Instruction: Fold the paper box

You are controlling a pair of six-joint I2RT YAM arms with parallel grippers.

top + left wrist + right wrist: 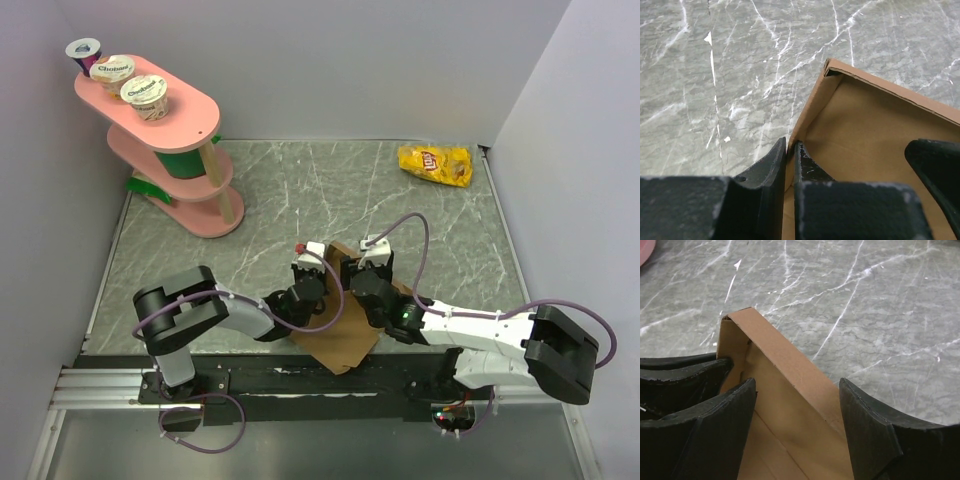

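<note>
Left fingers [771,172] pinch the brown paper box's [870,135] upturned side wall; right fingers [865,425] gape wide astride another wall.

Lab: walled, marble-look robot table [300,190]

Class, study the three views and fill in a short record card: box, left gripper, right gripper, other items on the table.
Paper box: brown cardboard, partly folded, walls raised, between the arms
Left gripper: shut on one box wall
Right gripper: open, straddling the neighbouring wall
Other items: yellow chip bag far right; pink tiered stand far left, three cups on top
</note>
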